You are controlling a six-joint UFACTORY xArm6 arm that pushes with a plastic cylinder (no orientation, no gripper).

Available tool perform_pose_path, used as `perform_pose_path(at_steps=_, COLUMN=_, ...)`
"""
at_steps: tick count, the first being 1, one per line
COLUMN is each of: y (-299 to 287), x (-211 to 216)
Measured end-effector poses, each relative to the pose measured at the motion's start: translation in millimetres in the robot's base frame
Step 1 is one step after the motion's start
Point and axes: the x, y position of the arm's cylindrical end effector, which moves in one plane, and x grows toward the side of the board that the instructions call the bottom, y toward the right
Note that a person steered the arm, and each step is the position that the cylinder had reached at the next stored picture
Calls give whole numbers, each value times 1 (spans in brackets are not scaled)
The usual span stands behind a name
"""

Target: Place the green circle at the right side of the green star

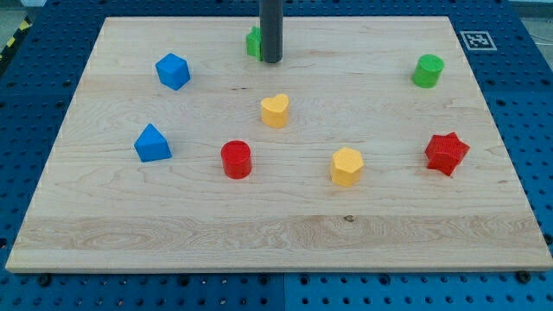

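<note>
A pale wooden board lies on a blue perforated table. On the board's left part sit a blue cube-like block and, below it, a blue triangular block. Near the middle stand a yellow heart-shaped block, a red cylinder block and a yellow hexagonal block. A red star-shaped block rests at the right. A black-and-white marker tag lies just outside the board's top right corner.

Robotics lab bench: wooden board on blue perforated table, fiducial marker at corner.
</note>
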Motion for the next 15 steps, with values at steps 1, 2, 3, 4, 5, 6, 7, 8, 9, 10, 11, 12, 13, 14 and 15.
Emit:
perform_pose_path(at_steps=1, y=39, x=40)
perform_pose_path(at_steps=2, y=111, x=69)
perform_pose_path(at_steps=3, y=204, x=77)
perform_pose_path(at_steps=4, y=288, x=65)
perform_pose_path(at_steps=5, y=265, x=36)
perform_pose_path(at_steps=6, y=196, x=15)
perform_pose_path(at_steps=7, y=164, x=15)
perform_pose_path(at_steps=8, y=200, x=37)
perform_pose_path(at_steps=9, y=202, x=72)
perform_pose_path(at_steps=10, y=160, x=59)
perform_pose_path(at_steps=11, y=93, x=28)
perform_pose_path(at_steps=12, y=62, x=14)
perform_pose_path(at_steps=13, y=71, x=42)
perform_pose_path(at_steps=14, y=90, x=59)
perform_pose_path(at_steps=15, y=85, x=30)
